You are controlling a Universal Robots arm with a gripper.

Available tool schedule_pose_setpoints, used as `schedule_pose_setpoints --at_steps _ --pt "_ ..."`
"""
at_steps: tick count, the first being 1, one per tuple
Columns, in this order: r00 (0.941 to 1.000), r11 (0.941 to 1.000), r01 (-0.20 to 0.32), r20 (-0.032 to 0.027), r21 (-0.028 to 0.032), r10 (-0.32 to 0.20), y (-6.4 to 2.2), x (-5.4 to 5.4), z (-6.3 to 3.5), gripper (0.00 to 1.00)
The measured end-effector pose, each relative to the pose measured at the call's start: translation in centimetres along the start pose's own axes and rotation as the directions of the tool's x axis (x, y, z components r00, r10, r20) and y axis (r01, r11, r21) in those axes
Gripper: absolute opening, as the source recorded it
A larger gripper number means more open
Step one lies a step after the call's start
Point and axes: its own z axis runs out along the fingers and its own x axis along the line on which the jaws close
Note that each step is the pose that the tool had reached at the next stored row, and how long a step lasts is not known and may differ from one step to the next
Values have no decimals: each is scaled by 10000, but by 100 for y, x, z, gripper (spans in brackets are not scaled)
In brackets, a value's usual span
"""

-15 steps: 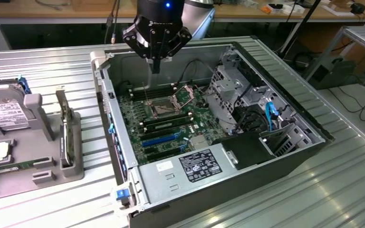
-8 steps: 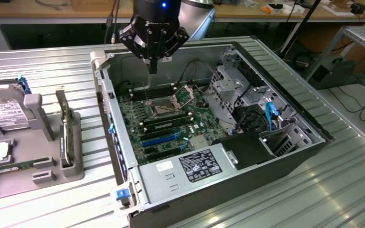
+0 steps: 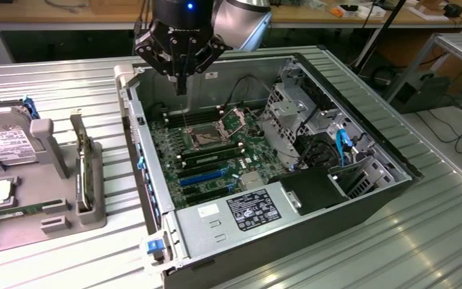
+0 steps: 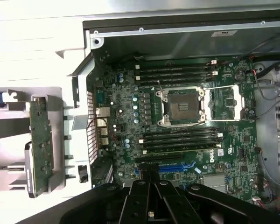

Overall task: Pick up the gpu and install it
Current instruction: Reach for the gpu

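Fingers [image 3: 180,81] together, empty, over open computer case [image 3: 373,139]; gpu [image 3: 80,147] upright in holder [image 3: 67,220], well apart from them.

Materials and finishes, open desktop PC on workbench.
Table [image 3: 375,253]: ribbed bare metal, satin sheen. Computer case [image 3: 239,66]: unpainted sheet metal, matt grey; power-supply label [image 3: 249,209] black, printed. Motherboard [image 3: 251,159]: green lacquered circuit board, faint gloss. gpu [image 3: 85,174]: green circuit board, on edge in matt grey plastic holder [image 3: 62,211]. Hard drive [image 3: 6,147]: silver metal, white paper label. Gripper [image 3: 180,84]: black, slight gloss.
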Motion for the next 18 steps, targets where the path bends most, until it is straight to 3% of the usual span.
schedule_pose_setpoints --at_steps 18 --pt "10000 10000 13 -1 1 -13 -27 369 -11 11"
